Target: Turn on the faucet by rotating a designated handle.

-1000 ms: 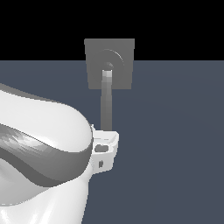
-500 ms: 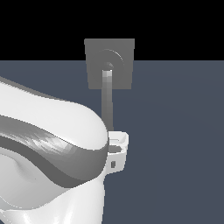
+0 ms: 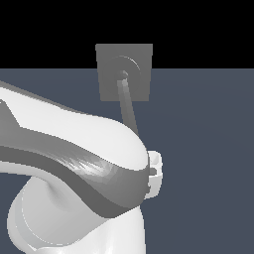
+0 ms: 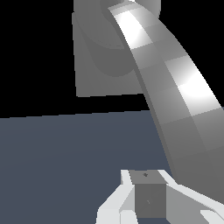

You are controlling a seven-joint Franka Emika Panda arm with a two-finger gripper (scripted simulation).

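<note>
The faucet is a square grey plate with a round boss, standing upright at the back. The handle, a long grey bar, hangs from the boss and slants toward the exterior view's right at its lower end, which my arm hides. My gripper shows only as a white piece past the arm's edge, low beside that hidden end. In the wrist view the plate is ahead and the handle sweeps close past my gripper. The fingers sit together with no gap and hold nothing; the bar runs along one side of them.
My large white and grey arm fills the lower part of the exterior view's left and hides the floor there. A flat dark blue-grey floor spreads around the faucet, with black background above.
My arm and gripper have moved toward the exterior view's right. The handle, which hung straight down, has swung its lower end to the right.
</note>
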